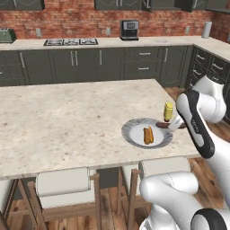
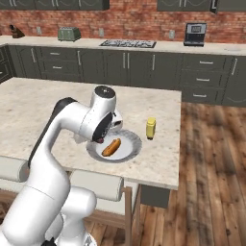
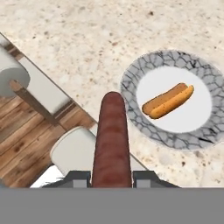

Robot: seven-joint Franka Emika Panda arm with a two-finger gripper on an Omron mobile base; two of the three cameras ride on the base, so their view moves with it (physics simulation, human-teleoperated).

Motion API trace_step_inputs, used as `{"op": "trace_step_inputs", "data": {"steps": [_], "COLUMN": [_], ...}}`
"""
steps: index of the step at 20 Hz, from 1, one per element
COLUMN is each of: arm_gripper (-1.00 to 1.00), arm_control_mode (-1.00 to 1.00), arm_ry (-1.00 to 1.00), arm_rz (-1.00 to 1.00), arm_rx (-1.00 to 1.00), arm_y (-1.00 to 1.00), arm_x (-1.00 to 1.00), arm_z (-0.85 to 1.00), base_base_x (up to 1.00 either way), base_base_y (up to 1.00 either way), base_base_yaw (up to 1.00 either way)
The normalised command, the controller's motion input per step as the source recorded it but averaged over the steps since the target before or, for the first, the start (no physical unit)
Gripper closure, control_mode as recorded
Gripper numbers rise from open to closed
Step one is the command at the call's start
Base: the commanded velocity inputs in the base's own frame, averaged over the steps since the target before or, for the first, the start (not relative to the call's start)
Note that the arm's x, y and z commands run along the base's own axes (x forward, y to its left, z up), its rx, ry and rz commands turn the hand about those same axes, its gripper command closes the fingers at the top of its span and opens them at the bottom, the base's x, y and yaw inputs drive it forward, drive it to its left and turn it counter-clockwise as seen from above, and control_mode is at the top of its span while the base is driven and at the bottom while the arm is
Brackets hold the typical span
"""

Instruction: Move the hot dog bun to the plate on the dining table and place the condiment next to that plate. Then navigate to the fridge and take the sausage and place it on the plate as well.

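Note:
My gripper [image 3: 111,177] is shut on the reddish-brown sausage [image 3: 111,140], which sticks out lengthwise between the fingers [image 3: 146,177]. It hangs over the dining table [image 1: 67,117] at its near edge, just beside the plate [image 3: 175,59]. The grey-rimmed plate [image 1: 130,128] holds the orange-tan hot dog bun [image 3: 168,101] in its white centre. In the left base view the sausage [image 1: 162,124] and gripper [image 1: 173,126] are at the plate's right rim, partly behind my forearm. The yellow condiment [image 1: 168,111] stands upright just behind the plate, also seen as a bottle [image 2: 151,128] right of the plate [image 2: 132,139]. The fridge is out of view.
White-cushioned stools [image 1: 63,182] are tucked under the table's near edge, and two of them [image 3: 39,87] lie below the hand. Dark cabinets with a stove [image 1: 71,42] and a coffee machine [image 1: 129,30] line the back wall. Wooden floor lies right of the table.

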Motion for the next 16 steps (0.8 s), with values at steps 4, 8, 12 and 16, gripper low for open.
{"op": "trace_step_inputs", "data": {"steps": [4,8,12,16], "arm_gripper": [1.0,1.0,1.0,1.0], "arm_control_mode": [-1.0,-1.0,-1.0,-1.0], "arm_ry": [0.05,0.15,0.09,0.01], "arm_rz": [0.18,0.15,0.14,0.11], "arm_rx": [-0.02,-0.07,-0.04,0.0], "arm_y": [-0.04,0.01,0.0,-0.02], "arm_x": [0.26,0.39,0.39,0.45], "arm_z": [-0.33,-0.29,-0.31,-0.28], "base_base_x": [0.0,0.0,0.0,0.0], "base_base_y": [0.0,0.0,0.0,0.0], "base_base_yaw": [0.0,0.0,0.0,0.0]}}
